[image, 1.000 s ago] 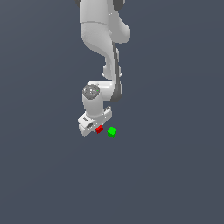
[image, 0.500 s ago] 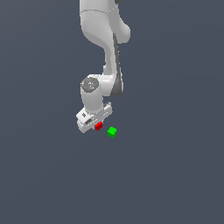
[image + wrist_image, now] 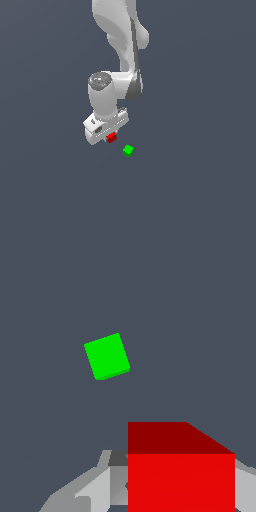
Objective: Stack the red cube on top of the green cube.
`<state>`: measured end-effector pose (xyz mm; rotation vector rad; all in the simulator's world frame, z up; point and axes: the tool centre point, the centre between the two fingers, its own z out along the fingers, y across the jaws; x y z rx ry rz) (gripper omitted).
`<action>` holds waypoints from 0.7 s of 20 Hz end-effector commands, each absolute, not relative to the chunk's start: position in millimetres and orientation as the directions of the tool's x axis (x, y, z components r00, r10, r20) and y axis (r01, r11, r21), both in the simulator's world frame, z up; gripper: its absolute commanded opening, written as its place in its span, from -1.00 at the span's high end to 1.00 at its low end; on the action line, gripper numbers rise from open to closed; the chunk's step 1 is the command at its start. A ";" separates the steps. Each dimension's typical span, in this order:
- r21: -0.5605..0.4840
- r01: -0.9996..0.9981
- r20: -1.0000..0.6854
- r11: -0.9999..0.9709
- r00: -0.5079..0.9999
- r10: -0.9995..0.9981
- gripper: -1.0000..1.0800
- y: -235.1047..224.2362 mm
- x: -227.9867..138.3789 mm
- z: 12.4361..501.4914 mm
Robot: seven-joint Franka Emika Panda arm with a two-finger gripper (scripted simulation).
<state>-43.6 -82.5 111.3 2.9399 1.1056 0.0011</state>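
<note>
The red cube (image 3: 111,137) is held between the fingers of my white gripper (image 3: 110,136), which is shut on it and hangs a little above the floor. The green cube (image 3: 128,150) rests on the grey floor, just to the exterior view's right of the red cube and lower in that picture. Close to the wrist camera, the red cube (image 3: 181,471) fills the space between the grey fingers (image 3: 87,492). The green cube (image 3: 107,356) lies apart from it on the floor, turned at a slight angle. The two cubes do not touch.
The plain dark grey floor (image 3: 200,200) spreads all around. The white arm (image 3: 120,45) rises above the gripper. No other objects show.
The gripper has risen a little with the red cube in it, so the cube now sits higher than the green one. The green cube has not moved.
</note>
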 end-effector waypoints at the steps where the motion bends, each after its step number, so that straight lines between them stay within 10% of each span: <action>1: 0.000 0.659 0.000 -0.752 0.752 0.659 1.00 -82.3 -43.7 118.0; 14: 0.000 0.659 0.001 -0.752 0.752 0.659 1.00 -48.1 -32.3 94.9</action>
